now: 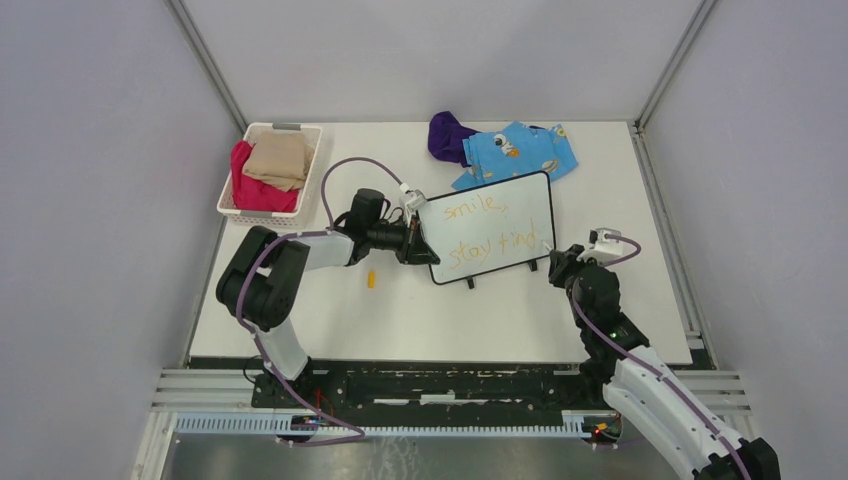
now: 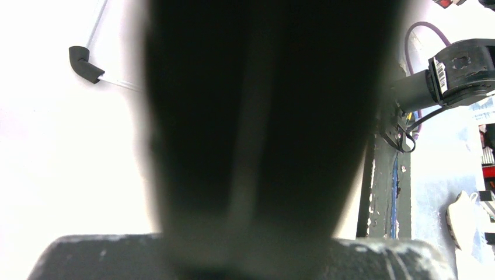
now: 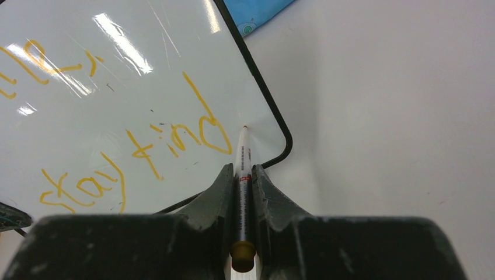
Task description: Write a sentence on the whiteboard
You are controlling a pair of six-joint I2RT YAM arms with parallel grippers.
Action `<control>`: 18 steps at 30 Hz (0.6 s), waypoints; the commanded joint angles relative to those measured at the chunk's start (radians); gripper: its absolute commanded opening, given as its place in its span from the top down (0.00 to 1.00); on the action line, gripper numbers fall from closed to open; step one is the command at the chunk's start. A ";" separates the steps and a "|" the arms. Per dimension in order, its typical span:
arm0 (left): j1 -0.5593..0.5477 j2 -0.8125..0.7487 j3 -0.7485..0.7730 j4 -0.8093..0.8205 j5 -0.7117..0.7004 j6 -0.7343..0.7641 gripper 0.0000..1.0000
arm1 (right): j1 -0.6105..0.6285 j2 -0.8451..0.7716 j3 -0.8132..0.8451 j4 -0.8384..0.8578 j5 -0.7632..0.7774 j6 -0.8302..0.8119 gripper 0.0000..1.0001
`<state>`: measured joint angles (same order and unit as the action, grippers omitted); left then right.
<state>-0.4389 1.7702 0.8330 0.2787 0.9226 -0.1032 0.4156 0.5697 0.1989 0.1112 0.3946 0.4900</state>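
Midway across the counter (image 1: 330, 320), a small black-framed white whiteboard (image 1: 520, 200) is sitting askew, carrying the orange handwritten sentence (image 1: 488, 248). Left fingers (image 1: 412, 248) are clamping its left edge; right fingers (image 3: 217, 191) are pinching a slim white marker (image 3: 243, 153), tip just past the last word. Judged best: bracing the board, lifting the tip straight off.

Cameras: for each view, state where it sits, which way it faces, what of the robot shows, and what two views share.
Top: above and behind, looking down at the table; left arm and right arm show.
Left wrist: on the left arm; a dark blur blocks most.
Right wrist: on the right arm, looking past its gripper and pen at the whiteboard.
Shared: top and right wrist show the orange writing.
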 commanded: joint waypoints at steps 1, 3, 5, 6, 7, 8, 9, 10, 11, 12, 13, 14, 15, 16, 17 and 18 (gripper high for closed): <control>-0.018 0.063 -0.020 -0.134 -0.165 0.079 0.98 | -0.009 0.009 0.002 0.055 -0.017 -0.003 1.00; -0.019 0.062 -0.020 -0.134 -0.164 0.078 0.98 | -0.011 0.010 -0.003 0.053 -0.018 -0.005 1.00; -0.019 0.062 -0.019 -0.135 -0.165 0.078 0.98 | -0.014 0.007 -0.010 0.049 -0.019 -0.006 1.00; -0.020 0.064 -0.020 -0.136 -0.165 0.077 0.98 | -0.013 0.004 -0.011 0.047 -0.019 -0.006 1.00; -0.019 0.064 -0.019 -0.136 -0.164 0.077 0.98 | -0.015 0.003 -0.014 0.045 -0.018 -0.006 1.00; -0.019 0.064 -0.018 -0.136 -0.165 0.077 0.98 | -0.016 0.001 -0.016 0.042 -0.016 -0.010 1.00; -0.020 0.064 -0.019 -0.136 -0.166 0.077 0.98 | -0.016 0.000 -0.018 0.038 -0.017 -0.010 1.00; -0.018 0.064 -0.020 -0.136 -0.167 0.077 0.98 | -0.015 0.000 -0.018 0.036 -0.016 -0.011 1.00; -0.019 0.064 -0.019 -0.136 -0.168 0.077 0.98 | -0.017 -0.001 -0.019 0.032 -0.017 -0.012 1.00; -0.019 0.064 -0.019 -0.136 -0.167 0.077 0.98 | -0.018 -0.002 -0.020 0.028 -0.017 -0.013 1.00; -0.020 0.065 -0.020 -0.136 -0.168 0.077 0.98 | -0.018 -0.002 -0.021 0.026 -0.017 -0.014 1.00; -0.020 0.066 -0.019 -0.136 -0.167 0.076 0.98 | -0.018 -0.004 -0.021 0.023 -0.017 -0.016 1.00; -0.020 0.065 -0.018 -0.136 -0.167 0.076 0.98 | -0.018 -0.005 -0.023 0.021 -0.017 -0.016 1.00; -0.020 0.066 -0.018 -0.136 -0.168 0.076 0.98 | -0.020 -0.006 -0.025 0.019 -0.017 -0.017 1.00; -0.020 0.065 -0.018 -0.136 -0.167 0.076 0.98 | -0.020 -0.008 -0.026 0.017 -0.017 -0.017 1.00; -0.020 0.065 -0.018 -0.136 -0.167 0.076 0.98 | -0.019 -0.010 -0.027 0.015 -0.016 -0.016 1.00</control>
<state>-0.4400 1.7714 0.8352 0.2779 0.9230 -0.1032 0.4030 0.5652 0.1856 0.1192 0.3813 0.4850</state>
